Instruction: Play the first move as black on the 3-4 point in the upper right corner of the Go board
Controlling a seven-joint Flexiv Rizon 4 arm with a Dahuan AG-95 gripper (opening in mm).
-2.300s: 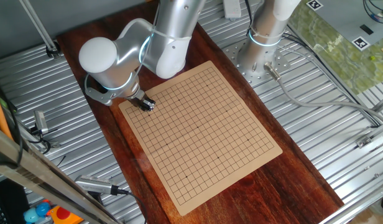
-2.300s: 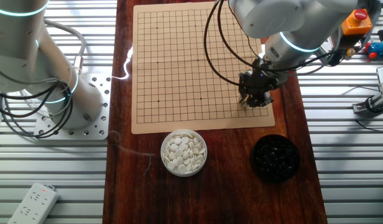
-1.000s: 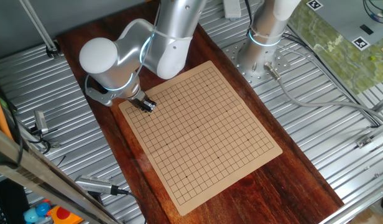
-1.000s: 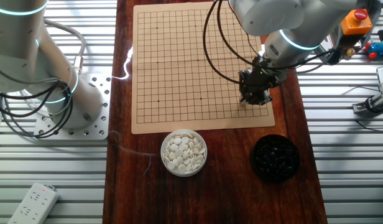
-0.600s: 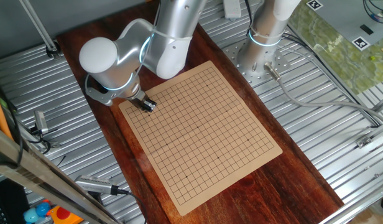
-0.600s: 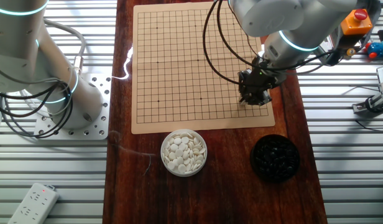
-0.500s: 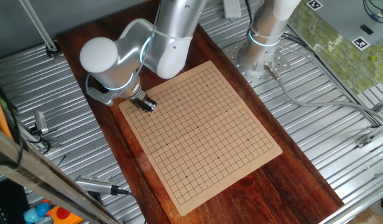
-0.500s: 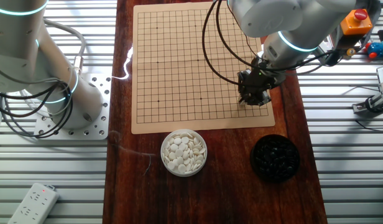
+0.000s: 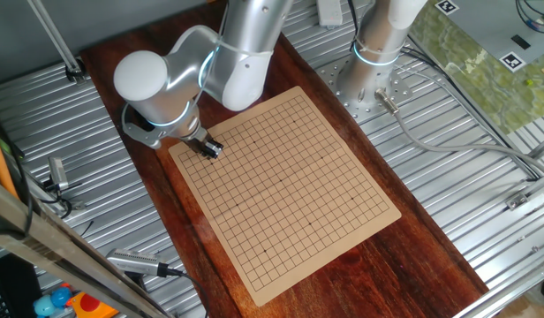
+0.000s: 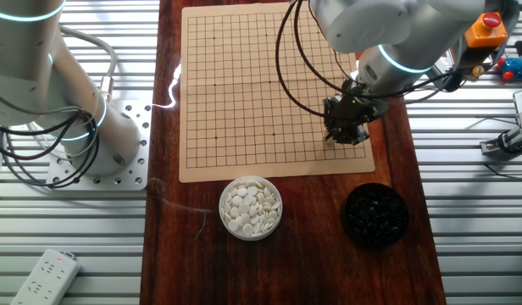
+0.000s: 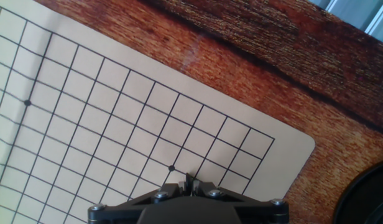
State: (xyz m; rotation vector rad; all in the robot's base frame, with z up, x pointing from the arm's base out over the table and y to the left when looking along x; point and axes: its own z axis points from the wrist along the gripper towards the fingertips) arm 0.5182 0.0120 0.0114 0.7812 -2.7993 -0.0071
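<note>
Barely moved: gripper [image 10: 345,133] shifted slightly sideways over board [image 10: 244,93] corner (jaws pressed together, stone unseen).

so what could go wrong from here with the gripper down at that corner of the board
The fingertips of the gripper look pressed together just past the corner star dot; no stone is visible between them, so a release could land off the intended crossing. The board is a thin sheet, so dragging fingers may shift it. The black bowl sits close by.
</note>
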